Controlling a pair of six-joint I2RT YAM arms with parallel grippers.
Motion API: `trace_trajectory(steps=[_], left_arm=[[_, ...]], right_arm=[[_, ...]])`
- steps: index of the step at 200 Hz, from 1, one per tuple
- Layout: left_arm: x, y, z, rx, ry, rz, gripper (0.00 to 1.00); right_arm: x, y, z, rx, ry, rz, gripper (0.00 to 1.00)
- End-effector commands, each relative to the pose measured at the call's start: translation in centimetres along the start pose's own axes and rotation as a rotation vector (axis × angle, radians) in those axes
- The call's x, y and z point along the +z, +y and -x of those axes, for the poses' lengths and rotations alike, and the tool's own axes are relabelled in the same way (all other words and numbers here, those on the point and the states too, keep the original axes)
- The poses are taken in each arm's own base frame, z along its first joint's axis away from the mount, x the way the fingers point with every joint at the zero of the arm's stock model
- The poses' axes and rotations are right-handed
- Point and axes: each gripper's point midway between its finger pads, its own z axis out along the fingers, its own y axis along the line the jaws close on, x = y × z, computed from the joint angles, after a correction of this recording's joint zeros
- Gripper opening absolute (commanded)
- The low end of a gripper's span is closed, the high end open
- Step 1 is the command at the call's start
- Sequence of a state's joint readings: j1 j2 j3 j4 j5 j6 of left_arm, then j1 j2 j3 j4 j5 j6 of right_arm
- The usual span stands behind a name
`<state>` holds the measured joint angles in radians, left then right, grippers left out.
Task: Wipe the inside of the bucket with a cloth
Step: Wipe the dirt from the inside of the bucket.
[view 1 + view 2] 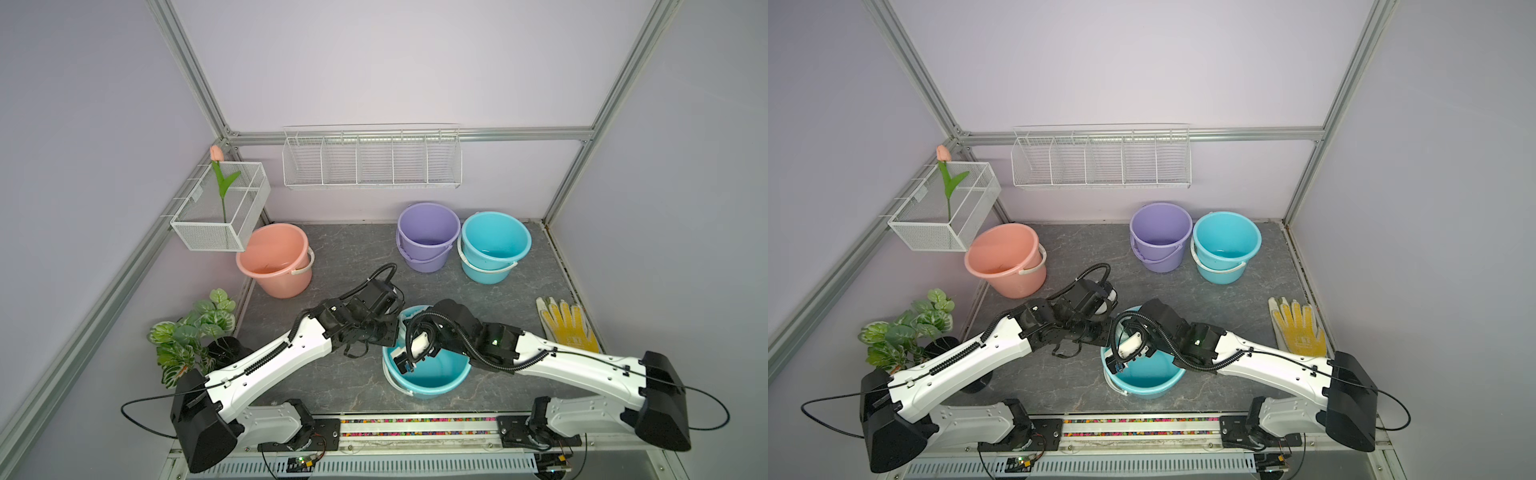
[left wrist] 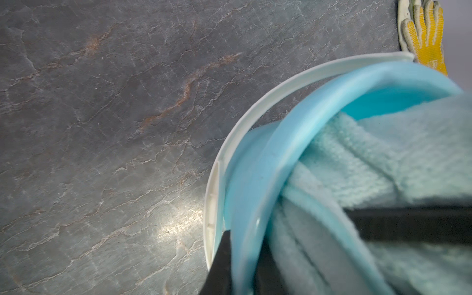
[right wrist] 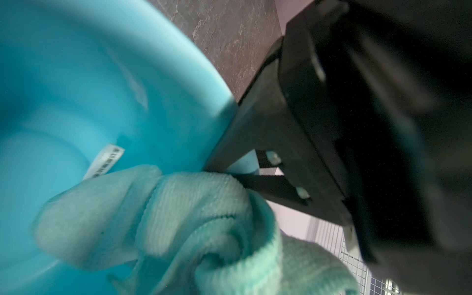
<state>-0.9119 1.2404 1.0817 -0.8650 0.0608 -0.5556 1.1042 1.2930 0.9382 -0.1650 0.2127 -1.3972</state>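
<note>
Wiping blue bucket (image 1: 432,382) | my left fingers (image 2: 219,263) pinch its rim (image 2: 281,143) tight | my right fingers (image 2: 408,224) squeeze the mint-green cloth (image 3: 178,204) | best to rub round slowly, pressing.

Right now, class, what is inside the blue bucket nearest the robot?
The bunched mint-green cloth and its white tag are inside the blue bucket. The right arm and cloth cover part of its floor.

Mint terry cloth (image 3: 194,204) bunched inside upright blue bucket (image 1: 440,376) (white tag (image 3: 104,161) showing), against wall.
</note>
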Motion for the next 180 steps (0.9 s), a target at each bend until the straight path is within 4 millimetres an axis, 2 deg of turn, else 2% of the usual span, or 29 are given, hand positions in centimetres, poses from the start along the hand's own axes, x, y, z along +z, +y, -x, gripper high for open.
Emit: trace_trajectory(steps=[1,29,65,98,121,139,159,180], left_arm=[[-0.8,-0.8,1.0,0.038,-0.039,-0.023,0.0],[-1.1,-0.4,1.1,0.04,-0.051,-0.002,0.0],[-1.0,-0.1,1.3,0.046,-0.057,0.022,0.0],[-0.9,-0.1,1.6,0.044,-0.063,0.026,0.0],[-0.8,-0.4,1.8,0.048,-0.064,0.015,0.0],[-0.7,-0.9,1.9,0.059,-0.06,-0.002,0.0],[-0.6,-1.1,2.1,0.063,-0.062,-0.011,0.0],[-0.3,-1.3,2.1,0.067,-0.061,-0.022,0.0]], right_arm=[[-0.2,0.1,-2.2,-0.057,0.125,0.036,0.07],[-1.7,2.2,-4.8,-0.052,0.243,0.127,0.07],[-4.7,4.8,-6.4,-0.007,0.317,0.223,0.07],[-6.6,6.6,-6.1,0.054,0.291,0.273,0.07],[-6.1,7.7,-6.2,0.055,0.294,0.293,0.07],[-5.5,6.8,-5.9,0.048,0.284,0.27,0.07],[-4.6,3.4,-5.2,0.013,0.251,0.168,0.07],[-3.2,0.8,-4.0,-0.051,0.184,0.059,0.07]])
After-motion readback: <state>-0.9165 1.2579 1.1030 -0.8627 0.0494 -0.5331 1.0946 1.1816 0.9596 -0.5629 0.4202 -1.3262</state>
